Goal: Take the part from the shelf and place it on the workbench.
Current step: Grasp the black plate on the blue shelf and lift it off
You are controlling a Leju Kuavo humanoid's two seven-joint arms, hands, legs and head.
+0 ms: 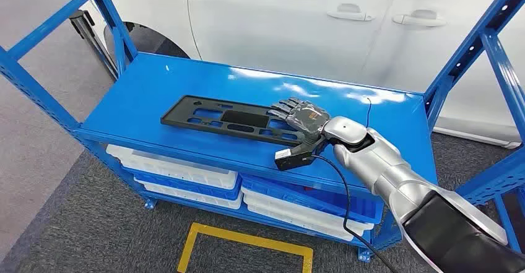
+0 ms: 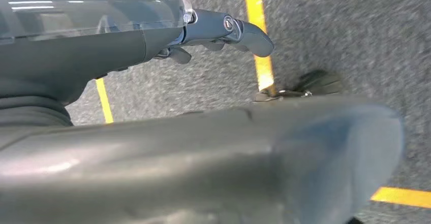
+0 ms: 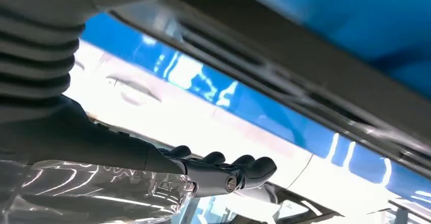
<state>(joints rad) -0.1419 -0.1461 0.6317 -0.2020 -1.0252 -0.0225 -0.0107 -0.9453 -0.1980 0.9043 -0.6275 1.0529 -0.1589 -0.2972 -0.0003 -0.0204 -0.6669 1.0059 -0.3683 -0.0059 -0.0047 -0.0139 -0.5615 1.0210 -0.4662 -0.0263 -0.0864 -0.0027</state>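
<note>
**Reach at the shelf, no grip yet**

While my right hand (image 1: 301, 116) lies over the right end of the black part (image 1: 232, 119), centre frame on the blue shelf (image 1: 142, 93), its fingers have not closed. Lifting a long flat plate by one end, I risk it sagging, twisting free, or striking the shelf upright (image 1: 470, 44) at left.

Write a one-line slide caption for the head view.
Right hand rests on one end of a flat black plastic part lying on the blue shelf, a white car behind.
</note>
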